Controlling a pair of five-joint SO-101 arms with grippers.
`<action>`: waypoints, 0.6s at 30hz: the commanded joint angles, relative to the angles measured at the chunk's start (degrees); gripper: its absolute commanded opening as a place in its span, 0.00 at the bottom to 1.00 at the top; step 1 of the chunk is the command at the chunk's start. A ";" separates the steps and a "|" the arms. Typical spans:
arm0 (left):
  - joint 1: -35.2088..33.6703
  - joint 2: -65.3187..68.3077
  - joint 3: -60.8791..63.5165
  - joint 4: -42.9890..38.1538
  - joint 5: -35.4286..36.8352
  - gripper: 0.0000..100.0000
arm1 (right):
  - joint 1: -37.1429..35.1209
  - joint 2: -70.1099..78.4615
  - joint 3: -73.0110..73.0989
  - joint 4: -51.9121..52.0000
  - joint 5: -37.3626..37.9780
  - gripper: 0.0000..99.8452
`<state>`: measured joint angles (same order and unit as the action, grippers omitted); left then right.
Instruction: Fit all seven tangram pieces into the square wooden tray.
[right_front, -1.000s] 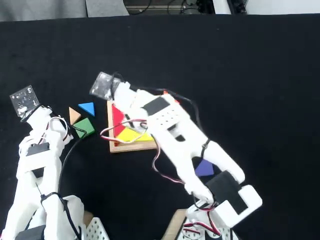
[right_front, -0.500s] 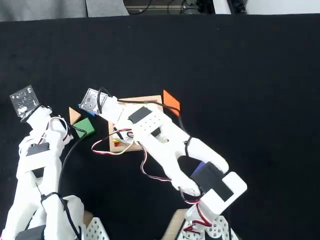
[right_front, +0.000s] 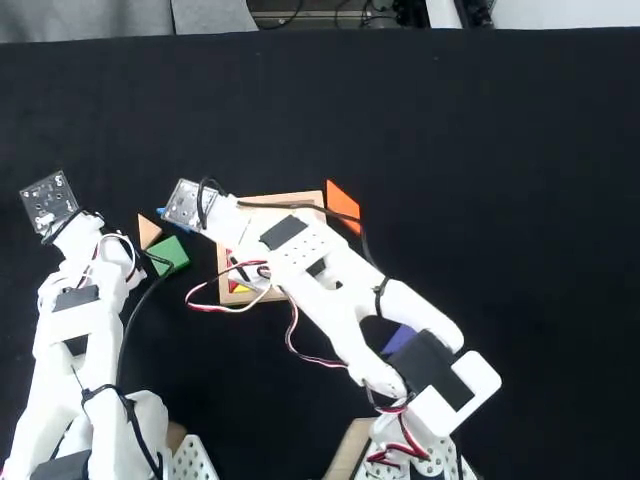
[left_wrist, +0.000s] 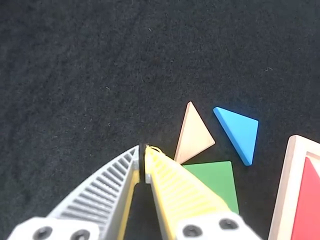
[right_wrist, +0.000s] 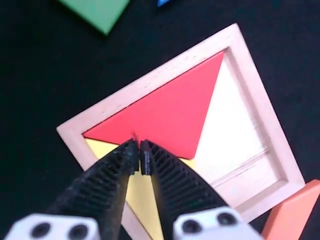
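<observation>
Right gripper: fingers together, tips over the red triangle in the tray. Left gripper: fingers together, green square just beside.

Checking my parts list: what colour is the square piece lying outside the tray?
The square piece is green, clearest in the left wrist view.

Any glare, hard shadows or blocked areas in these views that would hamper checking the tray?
High view: even light, no glare, but the right arm covers most of the wooden tray. Right wrist view: no glare on the red triangle; the right gripper hides part of the yellow piece. Left wrist view: even light, no hard shadows; the left gripper overlaps the green square.
</observation>
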<state>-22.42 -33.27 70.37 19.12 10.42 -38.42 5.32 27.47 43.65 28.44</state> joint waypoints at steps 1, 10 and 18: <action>-0.22 -0.18 -1.80 -0.70 -0.35 0.03 | 2.46 -3.82 -0.75 -0.88 -0.70 0.01; 0.13 -0.18 -1.80 -0.70 -0.35 0.03 | 24.53 -14.20 1.54 -6.68 -11.25 0.01; 0.13 -0.62 -0.84 -0.97 -0.35 0.03 | 32.26 -14.20 14.20 -27.69 -18.46 0.01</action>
<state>-22.42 -33.27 70.37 19.12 10.42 -8.97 -5.85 38.55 24.92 11.03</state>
